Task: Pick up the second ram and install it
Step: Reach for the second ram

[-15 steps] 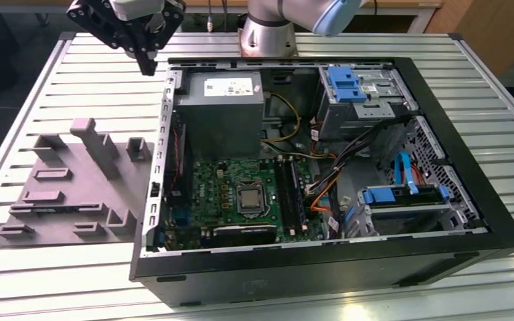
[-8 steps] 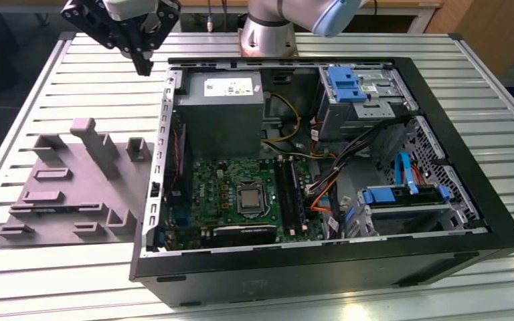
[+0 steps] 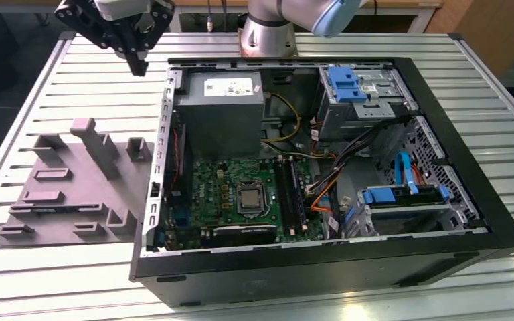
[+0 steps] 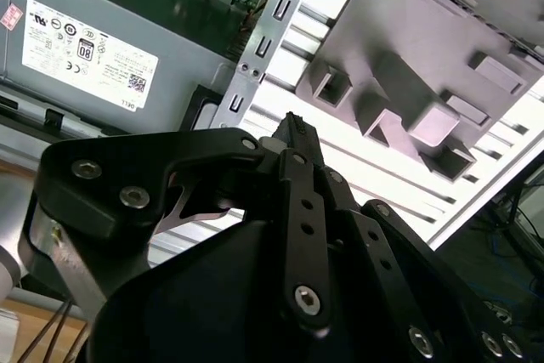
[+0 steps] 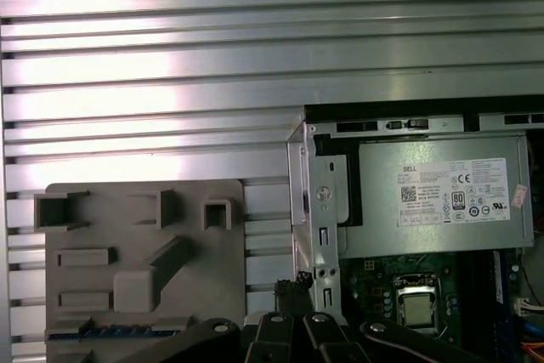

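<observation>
Exterior view: ram untouched

Left, a grey fixture (image 3: 69, 180) seems to hold the second ram (image 5: 115, 329), a dark strip in the first wrist view. The gripper (image 3: 138, 67) hovers apart, fingers (image 4: 297, 167) closed on nothing. Seating it in the computer case (image 3: 328, 264) remains.

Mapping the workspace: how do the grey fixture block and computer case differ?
The fixture block is pale grey and low, with posts; the computer case is black, taller, open. The block sits at the exterior view's left, the case right. Both rest on the slatted table.
</observation>
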Tool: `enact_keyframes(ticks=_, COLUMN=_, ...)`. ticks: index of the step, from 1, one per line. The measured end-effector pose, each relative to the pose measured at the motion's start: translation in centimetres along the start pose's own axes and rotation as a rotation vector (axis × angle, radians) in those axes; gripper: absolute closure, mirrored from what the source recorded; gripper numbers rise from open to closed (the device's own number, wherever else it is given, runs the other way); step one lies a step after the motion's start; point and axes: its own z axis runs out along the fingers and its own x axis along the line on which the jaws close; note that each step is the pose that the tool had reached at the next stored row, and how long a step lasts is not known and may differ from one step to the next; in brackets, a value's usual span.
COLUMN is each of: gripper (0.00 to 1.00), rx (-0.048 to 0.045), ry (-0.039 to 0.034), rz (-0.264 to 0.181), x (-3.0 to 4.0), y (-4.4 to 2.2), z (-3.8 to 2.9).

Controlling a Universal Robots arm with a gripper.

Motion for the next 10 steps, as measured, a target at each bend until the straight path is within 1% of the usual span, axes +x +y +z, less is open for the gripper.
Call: enact_keyframes(ticks=10, gripper=0.89, rx=-0.0001, ry=0.0000, rz=0.000, x=0.82, y=-0.06, z=-0.01)
